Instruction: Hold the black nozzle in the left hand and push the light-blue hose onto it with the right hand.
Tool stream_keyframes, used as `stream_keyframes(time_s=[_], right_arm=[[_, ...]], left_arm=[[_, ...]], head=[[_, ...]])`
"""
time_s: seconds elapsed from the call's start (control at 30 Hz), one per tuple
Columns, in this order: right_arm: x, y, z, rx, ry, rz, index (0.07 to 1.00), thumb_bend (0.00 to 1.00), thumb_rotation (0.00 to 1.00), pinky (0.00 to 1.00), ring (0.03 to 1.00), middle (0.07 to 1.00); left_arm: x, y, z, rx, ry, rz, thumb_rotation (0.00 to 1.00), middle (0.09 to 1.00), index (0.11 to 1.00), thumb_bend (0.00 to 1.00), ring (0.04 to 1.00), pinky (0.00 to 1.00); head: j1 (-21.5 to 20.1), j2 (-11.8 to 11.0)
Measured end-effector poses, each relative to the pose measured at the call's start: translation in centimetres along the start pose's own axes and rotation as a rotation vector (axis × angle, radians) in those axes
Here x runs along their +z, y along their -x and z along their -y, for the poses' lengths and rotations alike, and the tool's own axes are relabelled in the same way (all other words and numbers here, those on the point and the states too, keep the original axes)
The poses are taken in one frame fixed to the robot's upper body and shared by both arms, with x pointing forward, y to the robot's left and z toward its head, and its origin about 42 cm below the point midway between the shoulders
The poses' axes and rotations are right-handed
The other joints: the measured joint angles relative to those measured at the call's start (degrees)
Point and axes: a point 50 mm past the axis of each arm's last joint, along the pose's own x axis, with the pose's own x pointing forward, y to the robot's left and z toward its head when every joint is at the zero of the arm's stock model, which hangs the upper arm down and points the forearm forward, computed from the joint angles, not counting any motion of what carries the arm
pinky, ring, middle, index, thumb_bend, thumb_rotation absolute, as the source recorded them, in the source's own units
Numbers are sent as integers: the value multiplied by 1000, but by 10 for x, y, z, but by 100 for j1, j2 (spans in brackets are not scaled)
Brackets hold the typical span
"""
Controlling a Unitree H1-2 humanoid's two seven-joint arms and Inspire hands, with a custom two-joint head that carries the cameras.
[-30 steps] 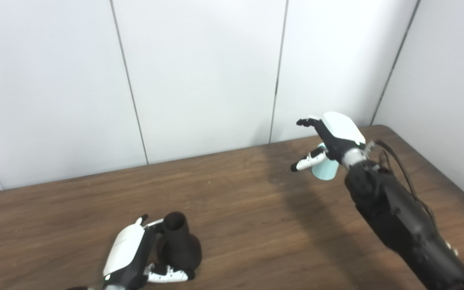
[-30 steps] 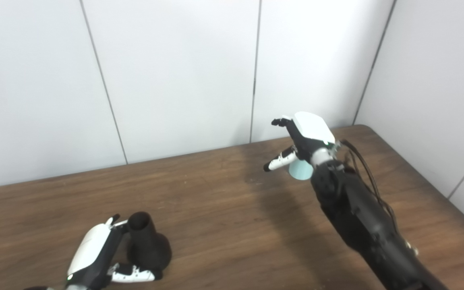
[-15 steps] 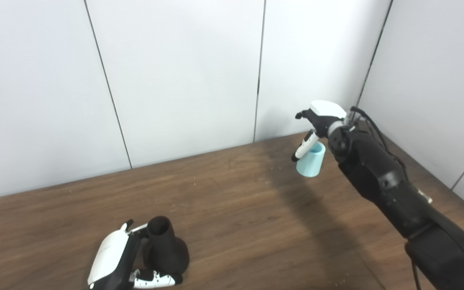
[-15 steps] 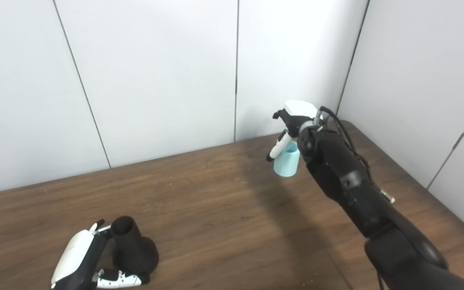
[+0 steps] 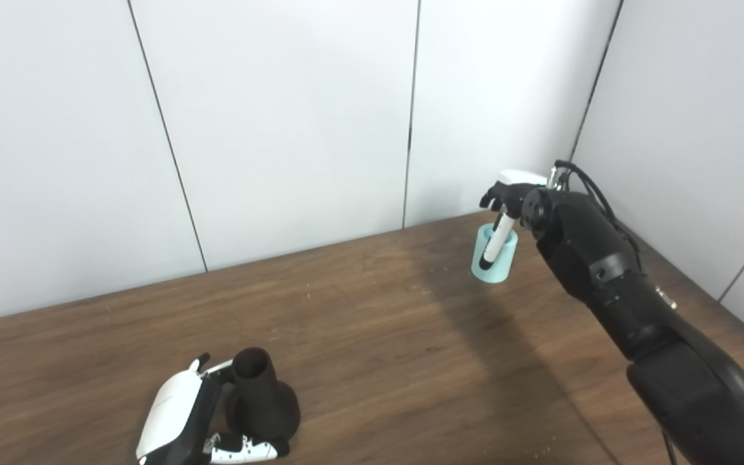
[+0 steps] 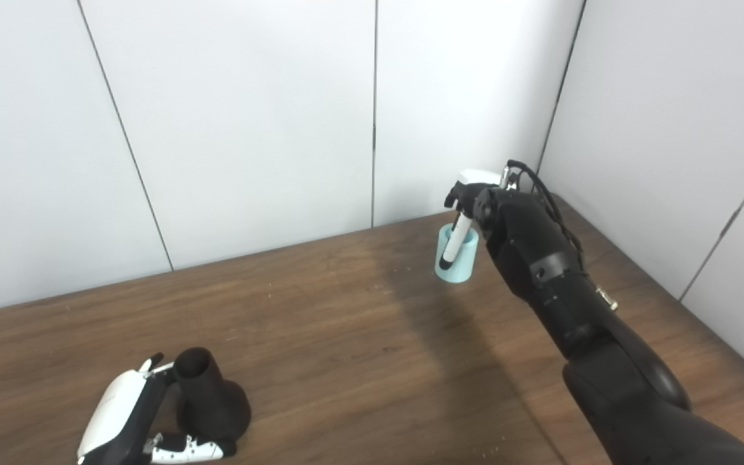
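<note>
Right hand [image 5: 509,194], unclenched, straddles the light-blue hose [image 5: 494,256] near the table's far right corner: must clasp squarely; left hand [image 5: 181,423] clasps the black nozzle [image 5: 260,405].

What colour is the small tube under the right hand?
Light blue, clearest in the left eye view.

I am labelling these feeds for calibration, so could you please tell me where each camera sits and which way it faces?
Left eye view: on the head, looking down and forward over the table toward the white wall; both arms enter from the bottom, the left robot hand by the black nozzle, the right robot hand at the light-blue hose.
Right eye view: beside it, a little to the right, facing the same way, showing the same arms.
Shared: the whole scene, everything sitting further left in the right eye view.
</note>
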Motion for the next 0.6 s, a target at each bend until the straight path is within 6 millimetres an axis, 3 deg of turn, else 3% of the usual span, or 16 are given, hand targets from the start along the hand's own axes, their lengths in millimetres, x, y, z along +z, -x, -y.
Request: stream_keyframes(time_s=[0.13, 0.23, 0.37, 0.6], right_arm=[[2, -4, -12, 32, 8, -14, 841, 936, 88, 721, 755, 821], [3, -4, -18, 42, 16, -13, 842, 931, 75, 591, 664, 760], [3, -5, -19, 39, 11, -11, 829, 935, 70, 696, 767, 824], [4, -5, -21, 22, 4, 5, 820, 915, 58, 650, 711, 791]], left_arm=[[0, 0, -1, -1, 4, 1, 0, 424, 504, 521, 661, 1000], [-1, 0, -2, -3, 11, 0, 0, 425, 504, 522, 662, 1000], [-2, 0, -2, -8, 11, 1, 0, 427, 503, 522, 662, 1000], [-2, 0, -3, -9, 11, 1, 0, 435, 501, 523, 665, 1000]], head=[[0, 18], [9, 26], [-9, 44], [35, 88]])
